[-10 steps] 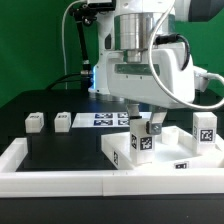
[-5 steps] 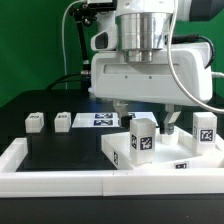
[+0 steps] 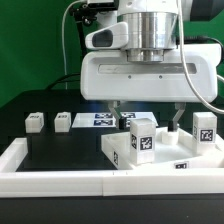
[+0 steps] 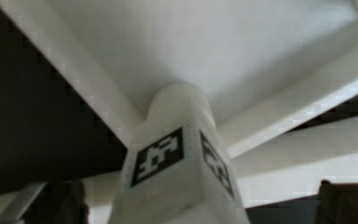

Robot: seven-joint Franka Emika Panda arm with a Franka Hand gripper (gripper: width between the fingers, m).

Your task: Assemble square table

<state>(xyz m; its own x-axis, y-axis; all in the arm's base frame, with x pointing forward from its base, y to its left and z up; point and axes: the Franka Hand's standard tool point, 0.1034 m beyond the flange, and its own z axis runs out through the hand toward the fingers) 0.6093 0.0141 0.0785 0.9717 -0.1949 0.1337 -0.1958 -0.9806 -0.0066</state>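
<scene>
Exterior view: end effector (image 3: 147,116) above leg (image 3: 143,136)

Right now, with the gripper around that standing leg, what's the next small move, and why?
Probably close the gripper on the leg. Its jaws stand open on either side of the upright leg on the tabletop, gripping nothing, and two loose legs wait on the exterior view's left.
</scene>
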